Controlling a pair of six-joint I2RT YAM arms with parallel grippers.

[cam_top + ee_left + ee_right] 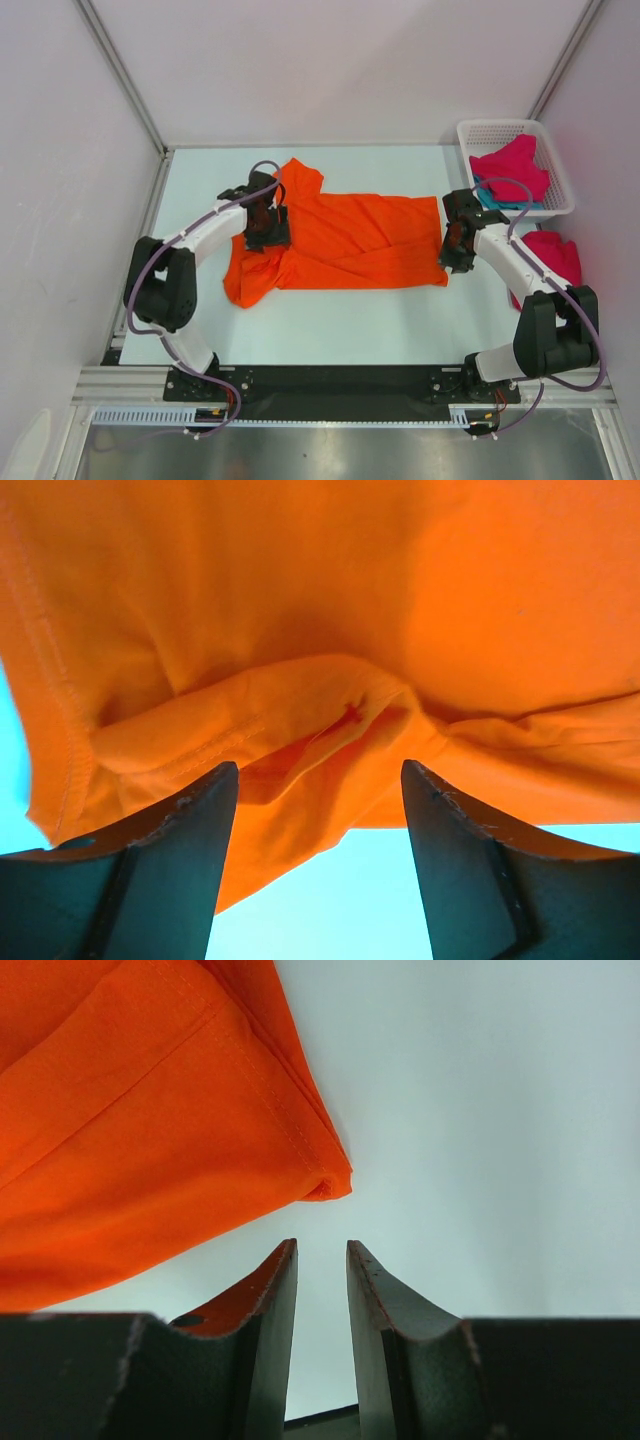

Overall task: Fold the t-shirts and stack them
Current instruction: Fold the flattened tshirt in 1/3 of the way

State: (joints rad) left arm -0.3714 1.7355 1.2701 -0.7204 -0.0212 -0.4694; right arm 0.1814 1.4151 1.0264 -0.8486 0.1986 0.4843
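An orange t-shirt (pixel 350 240) lies spread and creased across a pale table (pixel 350 320). The left arm bends in over the shirt's left end. The left gripper (pixel 267 232) points down there, jaws wide apart and released, with a bunched fold of cloth just past its fingertips. The right gripper (pixel 455 256) sits at the shirt's right hem corner, jaws narrowly parted, grasping nothing. Right of the orange shirt, a white mesh basket (pixel 495 133) holds a magenta t-shirt (pixel 515 165) over a teal t-shirt (pixel 490 200). A second magenta t-shirt (pixel 555 255) lies on the table nearby.

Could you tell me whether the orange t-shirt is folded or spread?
Spread: orange t-shirt laid out creased, not yet folded.
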